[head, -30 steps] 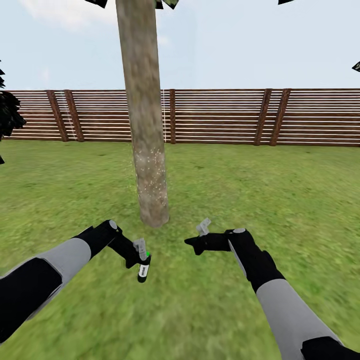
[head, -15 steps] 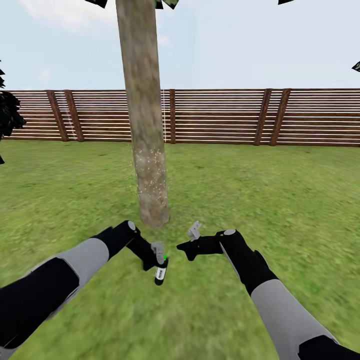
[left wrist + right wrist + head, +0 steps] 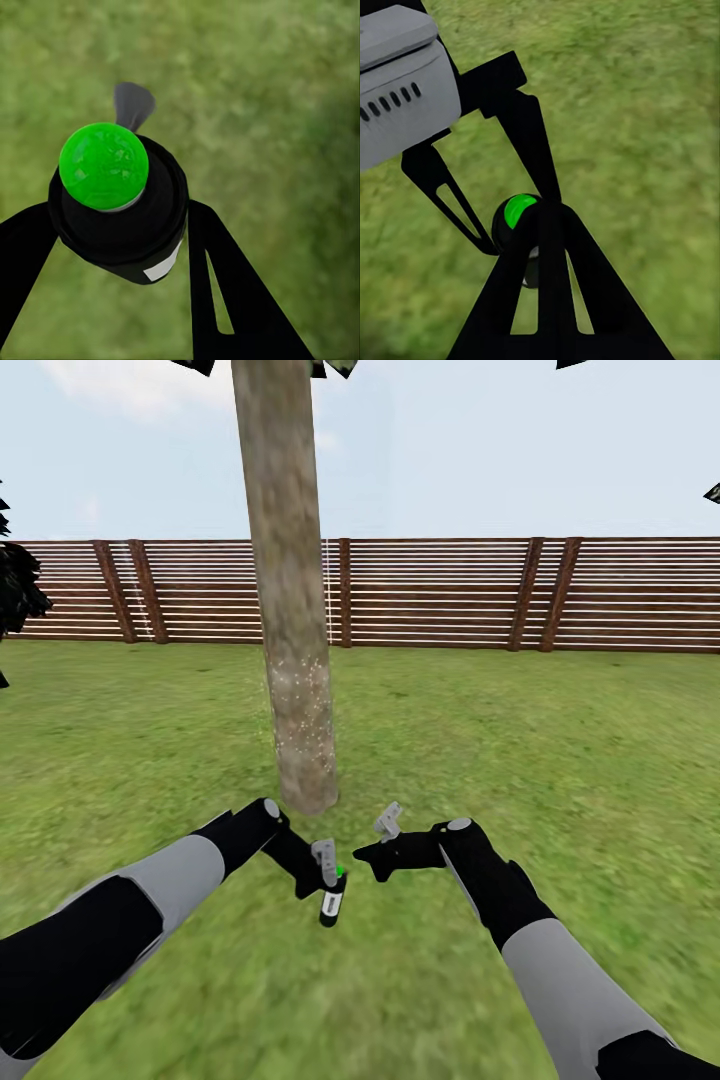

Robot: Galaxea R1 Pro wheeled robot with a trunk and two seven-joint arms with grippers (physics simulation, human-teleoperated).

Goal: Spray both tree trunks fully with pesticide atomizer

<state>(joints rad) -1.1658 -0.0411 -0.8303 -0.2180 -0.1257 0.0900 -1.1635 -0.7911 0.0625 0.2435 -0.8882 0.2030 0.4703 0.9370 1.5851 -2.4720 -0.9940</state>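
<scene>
- Atomizer status: the pesticide atomizer [image 3: 331, 905] hangs over the grass [image 3: 560, 740], just in front of the tree trunk [image 3: 290, 610], clamped in the left hand [image 3: 326, 863].
- From the left wrist view the fingers [image 3: 225, 292] pinch its black body below the green cap [image 3: 103, 165].
- Looks small, rigid and light; round body could twist, so I'd grip mid-body.
- Right hand [image 3: 385, 825] sits close by; can't tell if it's released or clenched.
- White specks of pesticide [image 3: 300, 695] dot the lower bark.
</scene>
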